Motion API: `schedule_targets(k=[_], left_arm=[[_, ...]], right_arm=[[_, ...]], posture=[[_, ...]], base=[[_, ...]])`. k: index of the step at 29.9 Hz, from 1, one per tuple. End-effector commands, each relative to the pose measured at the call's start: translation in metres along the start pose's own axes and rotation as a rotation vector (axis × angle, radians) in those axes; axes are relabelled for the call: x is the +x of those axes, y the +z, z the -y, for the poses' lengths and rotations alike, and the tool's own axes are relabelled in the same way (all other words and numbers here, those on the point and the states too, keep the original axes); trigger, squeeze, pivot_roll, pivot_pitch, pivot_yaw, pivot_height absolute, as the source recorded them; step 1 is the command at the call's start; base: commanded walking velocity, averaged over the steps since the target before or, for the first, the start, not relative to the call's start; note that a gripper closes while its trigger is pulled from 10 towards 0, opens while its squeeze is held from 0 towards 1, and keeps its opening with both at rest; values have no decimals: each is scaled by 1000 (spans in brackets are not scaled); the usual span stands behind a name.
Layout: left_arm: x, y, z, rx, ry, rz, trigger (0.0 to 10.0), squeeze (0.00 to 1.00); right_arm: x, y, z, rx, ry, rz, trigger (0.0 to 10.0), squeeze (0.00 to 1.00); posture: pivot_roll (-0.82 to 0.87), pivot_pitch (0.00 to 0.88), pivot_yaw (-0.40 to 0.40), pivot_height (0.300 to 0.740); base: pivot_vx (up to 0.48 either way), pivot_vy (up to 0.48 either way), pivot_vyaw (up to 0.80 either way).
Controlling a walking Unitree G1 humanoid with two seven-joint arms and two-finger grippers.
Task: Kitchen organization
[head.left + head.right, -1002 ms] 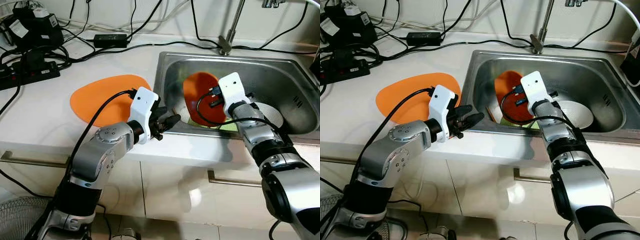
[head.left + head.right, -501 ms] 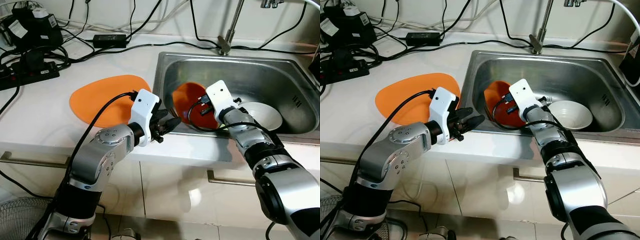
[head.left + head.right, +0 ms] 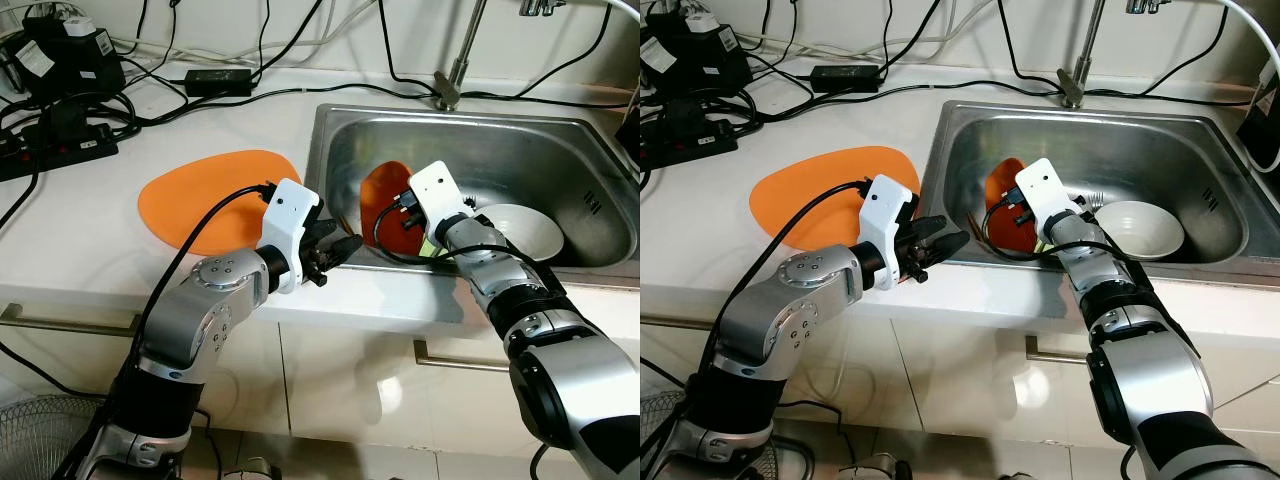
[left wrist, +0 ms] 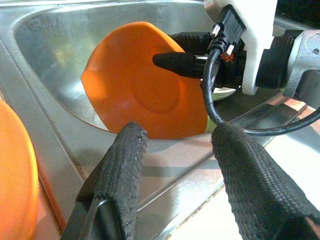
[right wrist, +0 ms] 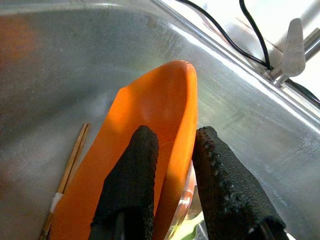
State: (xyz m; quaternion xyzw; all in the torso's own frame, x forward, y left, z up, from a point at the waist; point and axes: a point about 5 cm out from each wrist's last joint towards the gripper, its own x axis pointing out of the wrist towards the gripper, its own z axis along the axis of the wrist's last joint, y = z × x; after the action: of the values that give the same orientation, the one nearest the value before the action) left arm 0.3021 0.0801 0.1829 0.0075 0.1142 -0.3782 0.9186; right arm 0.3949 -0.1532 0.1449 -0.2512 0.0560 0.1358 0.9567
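1. Since a second ago the orange plate [image 3: 381,205] has come away from the middle of the sink [image 3: 560,150] toward its left wall and turned steeper, and the right gripper [image 5: 170,165] has travelled with it; the left arm has barely stirred.

2. Right now that plate stands on edge inside the sink, near the front-left corner, its broad face turned toward the left wall and its long axis running roughly upright, with a slight lean; the lower edge looks close to the sink floor, though I cannot tell whether it touches.

3. Right gripper has it pinched at the rim; one black finger [image 5: 131,180] lies on the inner face, the other on the back, closed down to the plate's thickness.

4. Left gripper [image 4: 175,165] waits at the sink's front-left lip, jaws spread wide and holding nothing, aimed across the rim straight at the plate's face.

5. My read: this is the plate being lowered and set down within the sink, where it stays.

6. Around it: a white bowl [image 3: 520,228] sits in the sink just behind the right arm; wooden chopsticks [image 5: 70,162] lie on the sink floor; a second orange plate [image 3: 215,195] rests flat on the white counter [image 3: 80,230] left of the sink; cables [image 3: 60,130] crowd the counter's back.
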Motion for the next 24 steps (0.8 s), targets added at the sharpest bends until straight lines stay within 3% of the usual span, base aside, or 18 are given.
schedule_targets(k=[1, 8, 16, 24], left_arm=[[0, 1, 3, 6, -10, -3, 10000, 0], [0, 1, 3, 8, -8, -1, 10000, 0], [0, 4, 3, 19, -7, 17, 10000, 0], [1, 3, 3, 20, -10, 17, 10000, 0]], right_arm=[[1, 2, -2, 0, 15, 6, 10000, 0], [0, 1, 0, -3, 2, 12, 10000, 0], [1, 27, 23, -19, -114, 126, 10000, 0], [1, 29, 24, -12, -123, 138, 10000, 0]], posture=[[120, 35, -9, 740], [119, 32, -9, 740], [106, 32, -2, 740], [107, 33, -1, 740]], base=[[0, 0, 0], [0, 0, 0], [0, 0, 0], [0, 0, 0]])
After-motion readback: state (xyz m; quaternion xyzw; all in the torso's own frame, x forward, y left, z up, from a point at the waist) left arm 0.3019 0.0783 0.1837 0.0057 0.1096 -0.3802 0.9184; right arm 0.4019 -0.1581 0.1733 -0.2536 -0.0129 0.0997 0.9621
